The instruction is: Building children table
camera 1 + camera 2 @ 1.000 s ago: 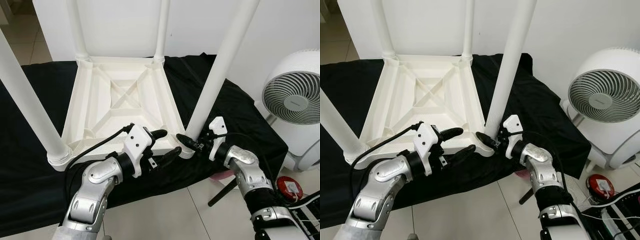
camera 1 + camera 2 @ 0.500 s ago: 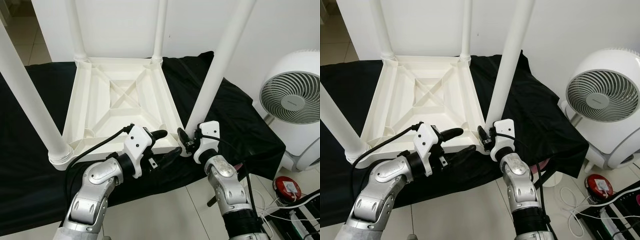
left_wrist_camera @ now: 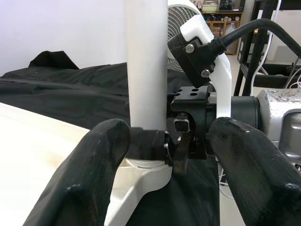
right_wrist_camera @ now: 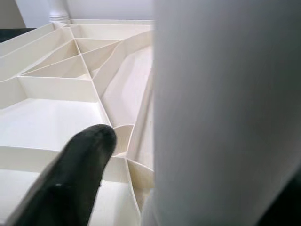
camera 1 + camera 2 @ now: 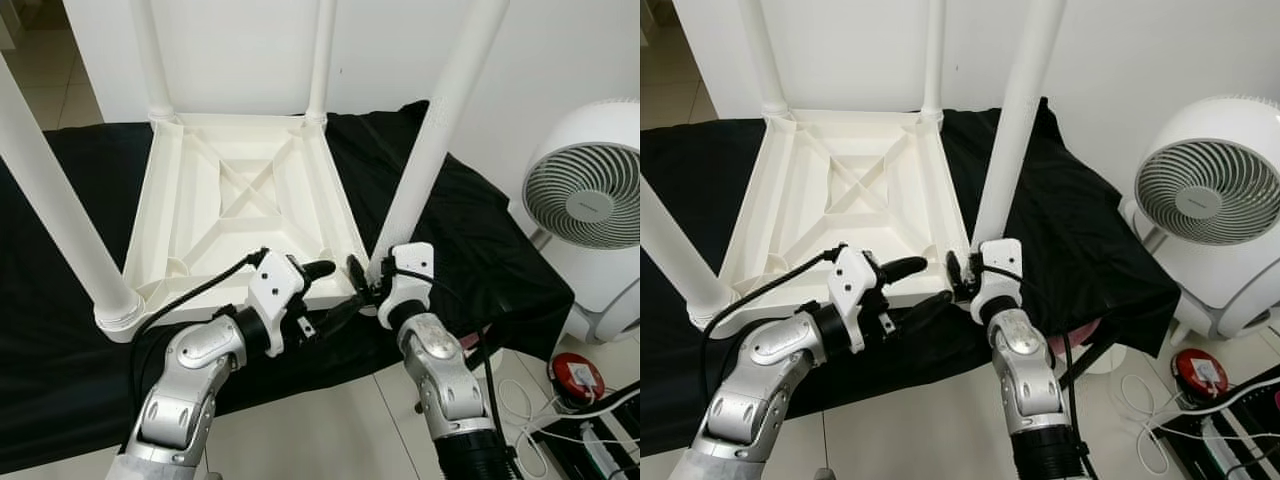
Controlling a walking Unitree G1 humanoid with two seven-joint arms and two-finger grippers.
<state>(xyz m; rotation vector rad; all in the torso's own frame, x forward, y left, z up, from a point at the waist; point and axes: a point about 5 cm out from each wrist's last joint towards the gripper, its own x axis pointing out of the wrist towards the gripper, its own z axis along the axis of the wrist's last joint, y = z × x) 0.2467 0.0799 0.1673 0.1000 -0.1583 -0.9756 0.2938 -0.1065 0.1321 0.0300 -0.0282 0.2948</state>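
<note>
Since a second ago the right gripper (image 5: 358,283) has swung in from the right and now sits open around the base of the near-right white plastic tube leg (image 5: 428,150). That leg stands upright in the corner socket of the upturned white ribbed plastic tabletop (image 5: 240,205), which lies on a black cloth (image 5: 470,235). The left gripper (image 5: 328,290) hovers spread wide just beside that corner. A white round fan (image 5: 590,200) stands to the right.

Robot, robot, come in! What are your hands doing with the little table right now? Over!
Right gripper open around near-right table leg, at its base. Left gripper open, beside that corner. Table upside down on black cloth. Fan off to the right.
</note>
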